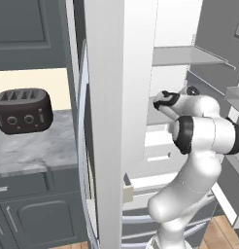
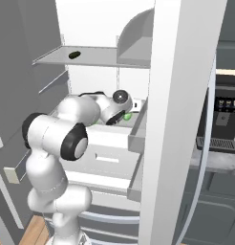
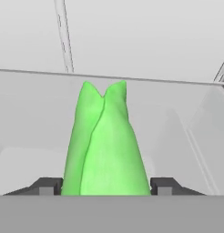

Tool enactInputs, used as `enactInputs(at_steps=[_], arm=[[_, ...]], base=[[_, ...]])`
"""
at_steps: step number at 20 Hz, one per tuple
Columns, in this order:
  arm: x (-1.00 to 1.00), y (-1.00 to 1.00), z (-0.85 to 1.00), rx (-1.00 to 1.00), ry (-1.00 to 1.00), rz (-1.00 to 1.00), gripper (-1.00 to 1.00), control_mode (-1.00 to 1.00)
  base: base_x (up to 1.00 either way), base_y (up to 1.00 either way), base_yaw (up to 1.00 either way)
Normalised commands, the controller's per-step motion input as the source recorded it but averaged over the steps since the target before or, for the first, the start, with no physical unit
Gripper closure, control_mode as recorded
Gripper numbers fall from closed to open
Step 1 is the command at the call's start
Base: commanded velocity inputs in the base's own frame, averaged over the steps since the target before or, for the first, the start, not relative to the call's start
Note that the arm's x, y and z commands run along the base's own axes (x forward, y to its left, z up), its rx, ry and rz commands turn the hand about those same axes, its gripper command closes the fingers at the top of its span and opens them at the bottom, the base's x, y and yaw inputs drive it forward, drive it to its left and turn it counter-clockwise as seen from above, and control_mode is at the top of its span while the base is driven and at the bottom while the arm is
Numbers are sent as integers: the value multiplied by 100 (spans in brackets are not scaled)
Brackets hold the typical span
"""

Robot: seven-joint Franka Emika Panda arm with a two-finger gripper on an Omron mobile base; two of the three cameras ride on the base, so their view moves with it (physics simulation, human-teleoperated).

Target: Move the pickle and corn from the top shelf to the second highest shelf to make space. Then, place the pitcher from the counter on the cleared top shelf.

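**Corn in gripper, low inside cabinet, one level under top shelf**

Gripper (image 3: 107, 185) set wide, closed on corn (image 3: 107, 150): dark fingertips (image 3: 50, 185) pressed against both flanks of the green husk near its base. Husk upright along the gripper axis, two pointed tips facing away from the hand.

Right base view: hand reached into the white cabinet, green bit poking out at its end. Well below top shelf (image 2: 95, 57), over a pale walled level, probably second shelf (image 3: 177, 150). Cannot tell whether corn touches the floor there or hangs just above it.

Small dark oval (image 2: 74, 54) on top shelf near its left front. Possibly the pickle, too small to tell.

Handling, judged:
- Light, fairly stiff, but tapered. Husk narrows toward the tips, so a grip further out likely slips.
- Best hold at the thick lower part, across the widest section, as now.
- Husk looks smooth and rounded. Could roll once laid down, so lower flat and release only when resting.
- Not fragile, so moderate squeeze fine.
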Motion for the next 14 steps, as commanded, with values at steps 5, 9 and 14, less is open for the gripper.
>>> enactInputs(at_steps=[5,9,14], arm=[[66,0,-15,0,0,1,-100,-100],[28,3,0,0,2,0,-100,-100],[1,13,59,0,2,0,-100,-100]], base=[[0,0,0],[0,0,0],[0,0,0]])
